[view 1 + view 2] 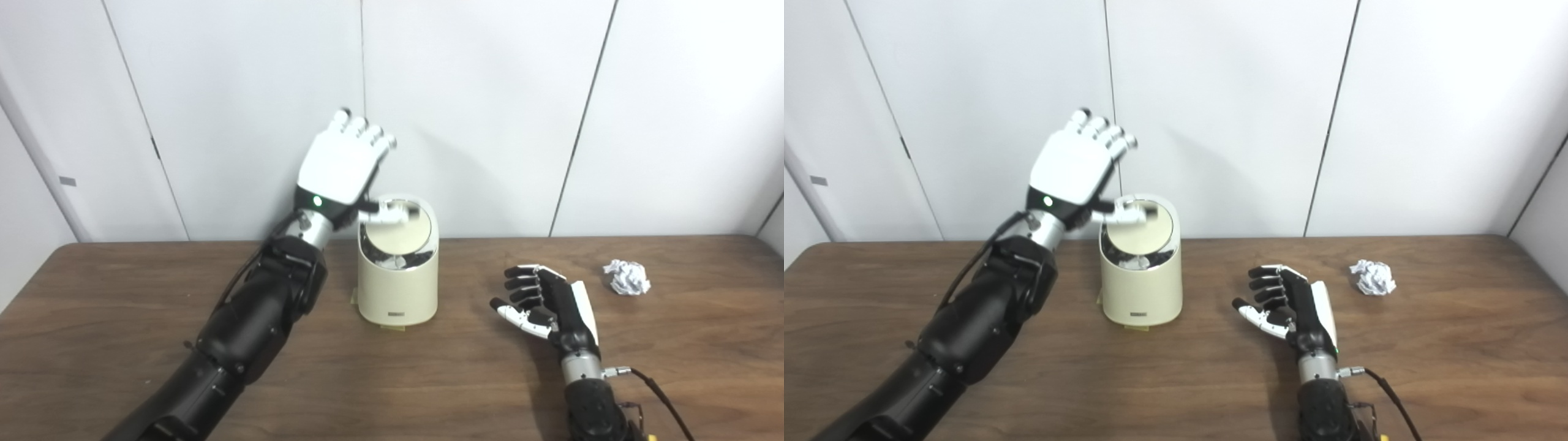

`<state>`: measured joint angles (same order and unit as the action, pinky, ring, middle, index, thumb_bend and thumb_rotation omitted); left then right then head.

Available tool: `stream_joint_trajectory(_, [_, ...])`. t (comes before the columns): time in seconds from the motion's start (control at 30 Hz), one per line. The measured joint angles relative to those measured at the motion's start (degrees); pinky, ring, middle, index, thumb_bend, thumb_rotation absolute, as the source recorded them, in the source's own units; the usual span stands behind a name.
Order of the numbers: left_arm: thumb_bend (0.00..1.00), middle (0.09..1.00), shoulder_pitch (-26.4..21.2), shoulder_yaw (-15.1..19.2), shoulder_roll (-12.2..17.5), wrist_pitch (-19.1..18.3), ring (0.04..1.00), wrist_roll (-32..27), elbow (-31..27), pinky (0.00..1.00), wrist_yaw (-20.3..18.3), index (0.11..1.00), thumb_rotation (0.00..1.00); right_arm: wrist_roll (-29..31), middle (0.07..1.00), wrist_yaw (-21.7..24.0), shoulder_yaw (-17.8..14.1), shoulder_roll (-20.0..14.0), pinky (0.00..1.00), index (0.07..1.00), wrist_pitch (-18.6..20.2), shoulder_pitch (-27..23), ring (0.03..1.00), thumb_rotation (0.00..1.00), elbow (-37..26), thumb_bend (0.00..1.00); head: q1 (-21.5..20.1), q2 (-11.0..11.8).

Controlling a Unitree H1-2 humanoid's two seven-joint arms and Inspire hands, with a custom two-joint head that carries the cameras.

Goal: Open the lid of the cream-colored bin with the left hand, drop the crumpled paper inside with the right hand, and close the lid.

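The bin (398, 269) stands on the table (122, 294) left of centre, toward the far edge, with its round lid (397, 236) set in a shiny rim and tilted toward the near side. The left hand (343, 168) is raised above and to the left of the bin, fingers (367, 131) extended upward and spread, holding nothing; its thumb (386, 214) reaches across the far edge of the lid and appears to touch it, though actual pressure cannot be confirmed. The lid looks slightly tipped, with a dark gap and something pale visible along its near edge in the right eye view; whether it is properly open cannot be told. The right hand (545, 300) rests on the table near and to the right of the bin, palm turned leftward, fingers loosely curled and empty. The paper (626, 277) lies on the table further right, close beside the back of that hand. Handling judgement: the paper is very light, soft and compressible, with no fragility concern; take it from above with fingers and thumb closing around its bulk, as a light squeeze should hold it. The bin is probably light plastic and may slide or tip if the lid is pushed off-centre; press downward on the lid's far edge, not sideways. The lid surface appears smooth, so the thumb may slip.
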<state>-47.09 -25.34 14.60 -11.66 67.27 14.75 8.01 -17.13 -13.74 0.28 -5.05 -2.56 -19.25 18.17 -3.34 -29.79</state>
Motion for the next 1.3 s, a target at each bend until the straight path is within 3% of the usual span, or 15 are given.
stream_joint_trajectory(0.2, [0.73,0.896,-0.21,3.77,-0.80,-2.82,0.932,-1.61,-6.39,1.00,-6.11,0.890,1.00,0.02,0.586,-0.09,0.02,0.00,0.46,0.598,-0.16,-0.02,0.537,0.09,0.17,0.40,0.18,0.09])
stream_joint_trajectory(0.37, [0.75,0.882,-0.26,5.59,-0.77,-3.92,0.915,-1.71,-9.42,0.97,-8.29,0.873,1.00,0.07,0.583,-0.09,-0.03,-0.02,0.46,0.601,-0.16,-0.05,0.535,0.10,0.17,0.39,0.35,0.26])
stream_joint_trajectory(0.5, [0.89,0.881,-0.28,5.94,-0.68,-3.69,0.920,-1.76,-9.42,0.99,-8.63,0.868,0.90,0.05,0.586,-0.10,-0.01,-0.04,0.46,0.598,-0.17,-0.05,0.537,0.09,0.24,0.38,0.26,0.09])
stream_joint_trajectory(0.57, [0.98,0.883,-0.24,5.79,-0.58,-3.47,0.929,-1.76,-9.31,1.00,-8.82,0.868,0.82,0.04,0.591,-0.10,-0.01,-0.04,0.47,0.599,-0.16,-0.06,0.542,0.09,0.23,0.38,0.26,0.00])
stream_joint_trajectory(0.63, [1.00,0.897,-0.14,5.12,-0.21,-2.69,0.948,-1.72,-8.83,1.00,-8.97,0.884,0.69,0.00,0.595,-0.10,0.00,-0.03,0.47,0.600,-0.10,-0.06,0.546,0.09,0.21,0.38,0.09,-0.17])
stream_joint_trajectory(0.73, [1.00,0.911,0.08,3.67,0.84,-1.12,0.966,-1.73,-7.92,1.00,-10.17,0.895,0.58,-0.04,0.588,-0.10,0.02,-0.02,0.47,0.598,-0.09,-0.05,0.539,0.08,0.20,0.39,0.09,-0.26])
stream_joint_trajectory(0.97, [1.00,0.926,0.42,1.78,1.56,-0.13,0.962,-1.57,-4.74,1.00,-12.81,0.904,0.51,0.01,0.587,-0.11,-0.02,-0.01,0.46,0.601,-0.09,-0.05,0.537,0.08,0.17,0.40,-0.18,-0.35])
stream_joint_trajectory(1.3, [1.00,0.943,1.34,-0.56,1.37,-0.43,0.993,-0.91,-2.77,1.00,-13.39,0.925,0.44,-0.10,0.581,-0.11,0.08,-0.03,0.46,0.600,-0.05,-0.02,0.533,0.11,-0.07,0.39,-0.35,-1.05])
